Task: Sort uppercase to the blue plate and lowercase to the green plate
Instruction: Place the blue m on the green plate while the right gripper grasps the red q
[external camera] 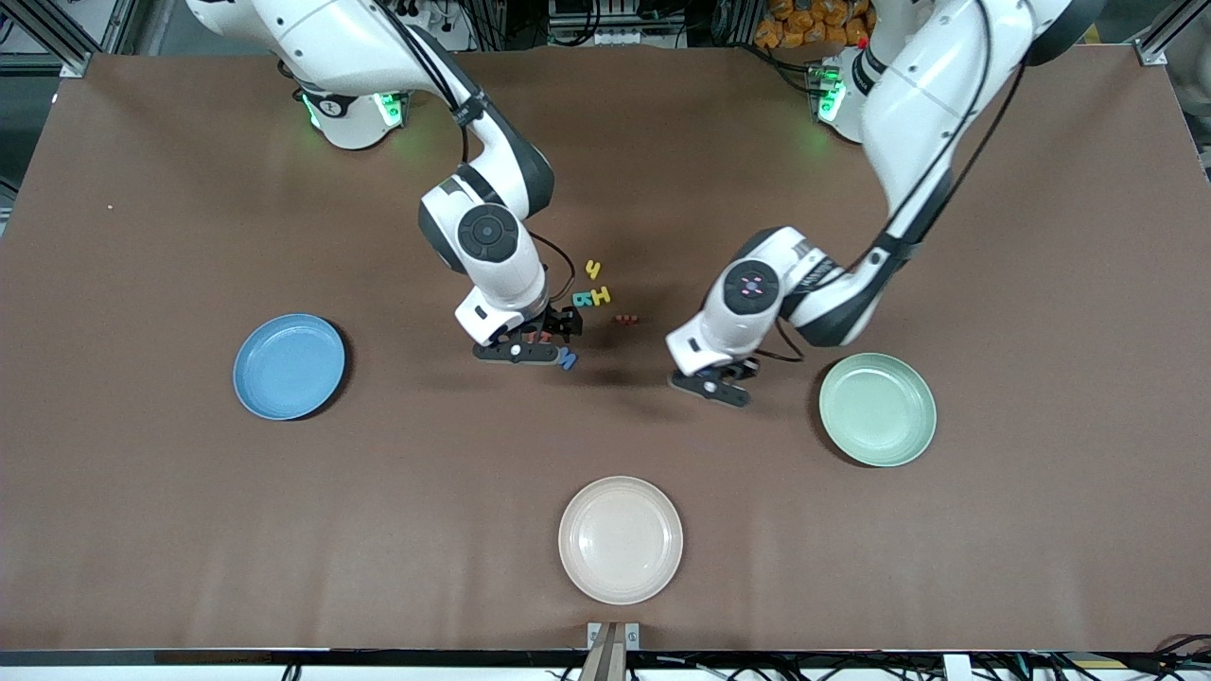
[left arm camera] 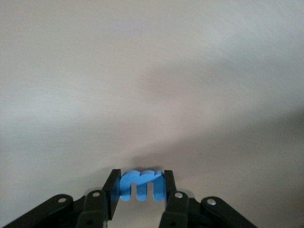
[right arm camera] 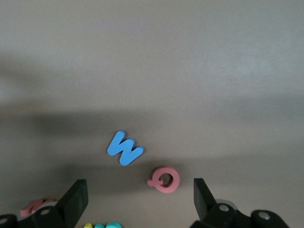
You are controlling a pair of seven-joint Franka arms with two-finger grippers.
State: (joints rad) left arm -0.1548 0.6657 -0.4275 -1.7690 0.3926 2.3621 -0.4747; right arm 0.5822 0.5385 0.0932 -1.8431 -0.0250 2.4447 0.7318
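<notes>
Letters cluster mid-counter in my front view, between the round sky-blue plate [external camera: 289, 366] and pale mint-green plate [external camera: 877, 409], both bare. Left wrist view: my left hand [left arm camera: 140, 186] pinches a small blue foam "m" [left arm camera: 141, 185] across its width; light, slightly squashy, I judge. Right wrist view: my right hand [right arm camera: 137, 199] gapes over the red ring-like "Q" [right arm camera: 165, 179], beside a blue "W" [right arm camera: 124, 148].

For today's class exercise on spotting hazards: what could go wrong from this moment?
1. The left gripper pinches the blue m only at its fingertips; it might slip out before the green plate.
2. The open right gripper straddles the red Q, with the blue W close by; descending, a finger might knock it.
</notes>
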